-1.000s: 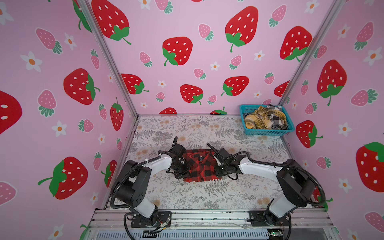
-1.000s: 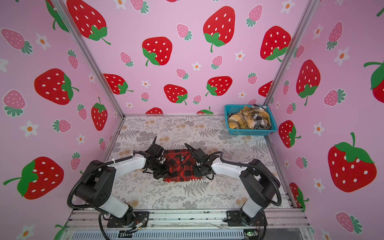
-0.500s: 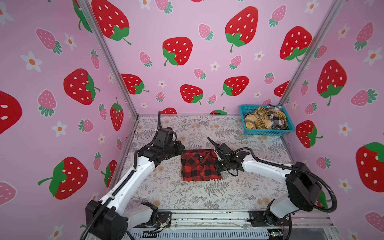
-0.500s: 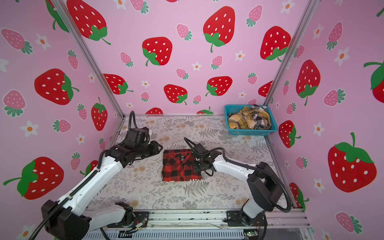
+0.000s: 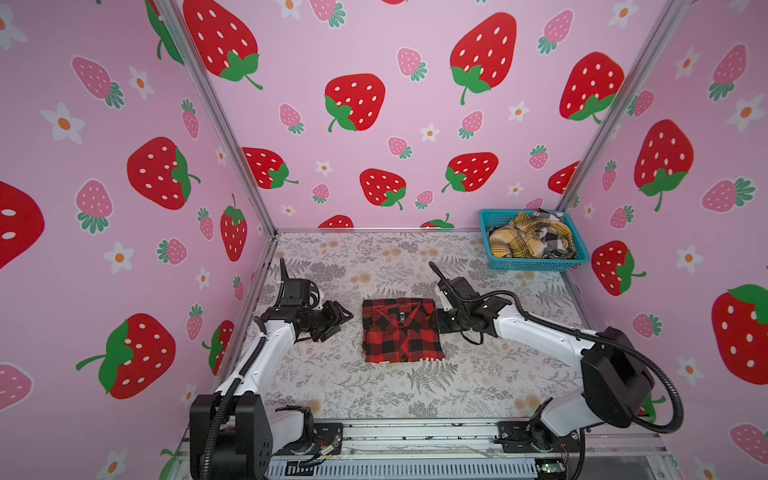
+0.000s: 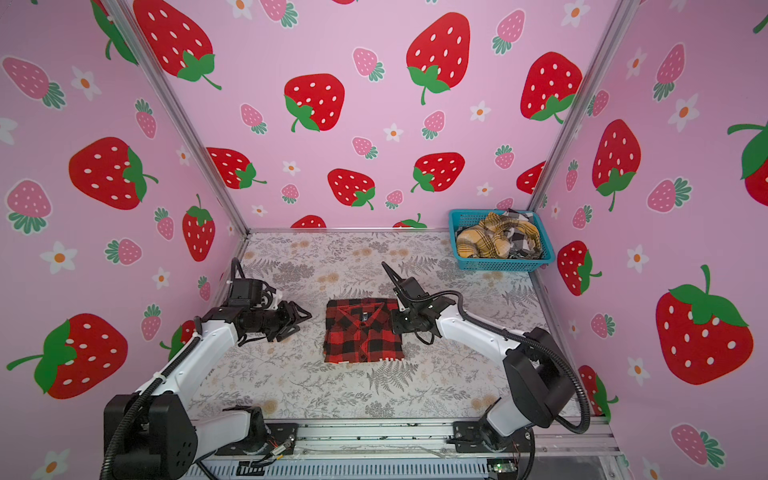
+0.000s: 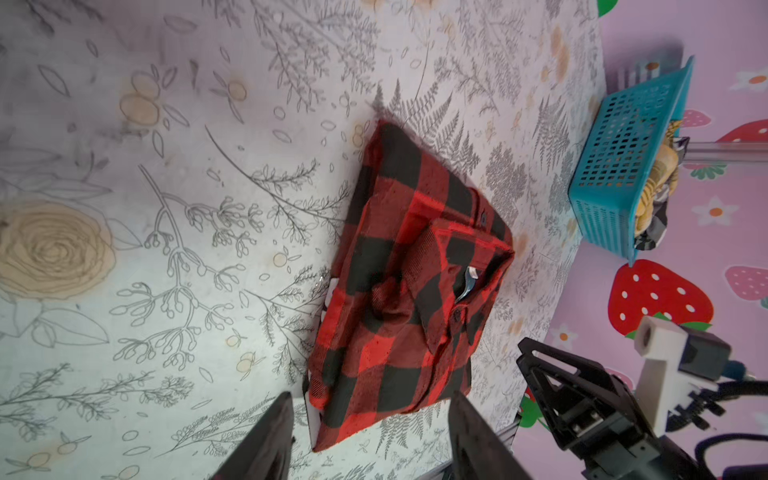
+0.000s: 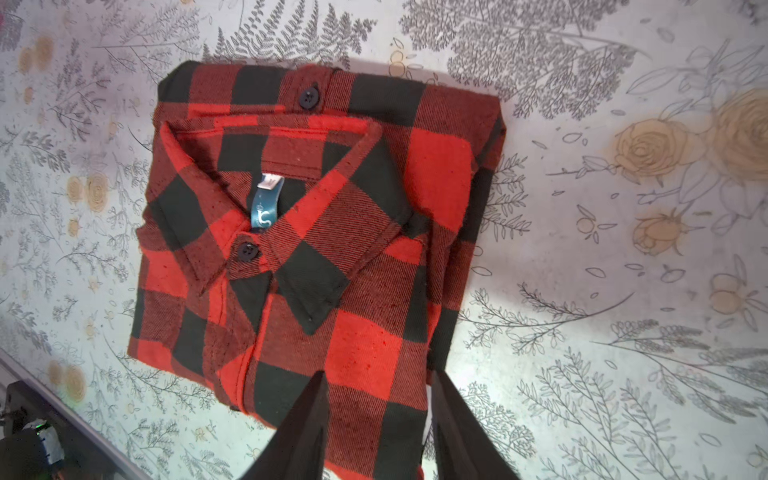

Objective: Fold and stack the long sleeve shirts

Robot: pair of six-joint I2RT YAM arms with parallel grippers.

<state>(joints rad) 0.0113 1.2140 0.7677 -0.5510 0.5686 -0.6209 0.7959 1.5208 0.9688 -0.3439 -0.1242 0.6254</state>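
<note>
The red-and-black check shirt (image 5: pixel 401 330) is folded into a chunky rectangle bang in the middle of the floral table (image 5: pixel 374 386). The long axis runs near to far, with the collar at the far end and the hem toward the near edge. It's lying front-up with the placket buttoned, and the right wrist view shows a teal neck label (image 8: pixel 266 203) inside the collar. A few white bits poke out along the near edge.

The right gripper (image 5: pixel 436 322) sits at the shirt's right edge up by the collar. Its jaws are parted over the fabric, with nothing pinched as far as I can see. The left gripper (image 5: pixel 345 319) hangs just left of the shirt, clear of it, with its jaws spread too.

Way off in the far right corner there's a teal basket (image 5: pixel 536 262) with crumpled plaid garments (image 5: pixel 523 241) in yellow and black-white.
</note>
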